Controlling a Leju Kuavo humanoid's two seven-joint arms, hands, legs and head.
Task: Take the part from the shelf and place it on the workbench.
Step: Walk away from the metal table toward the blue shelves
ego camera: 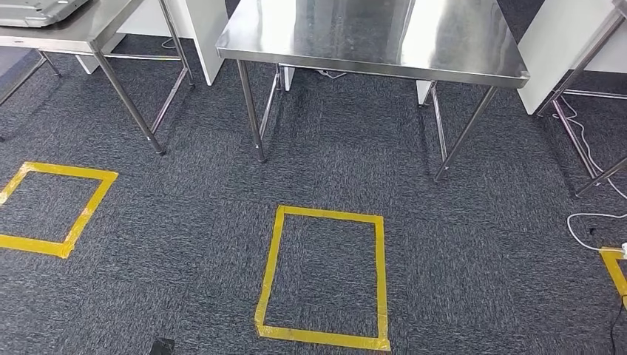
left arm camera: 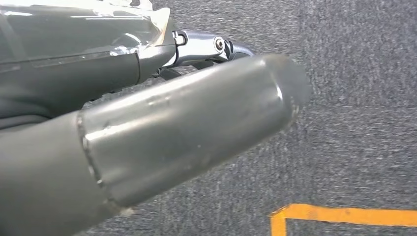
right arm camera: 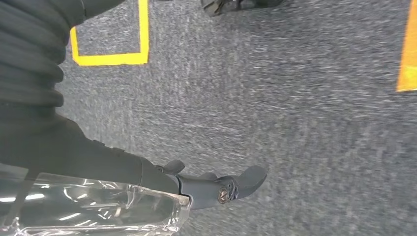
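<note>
Dark grey carpet (ego camera: 185,244) is marked with yellow tape squares (ego camera: 323,277). A bare steel counter (ego camera: 370,37) stands beyond the middle square. In the left wrist view, the left hand (left arm camera: 147,54) is empty above the carpet. The right hand (right arm camera: 216,189) hangs over the floor; its fingers (right arm camera: 248,179) are apart and hold nothing.

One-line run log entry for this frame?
left hand: empty | right hand: empty | workbench: ahead, bare
</note>
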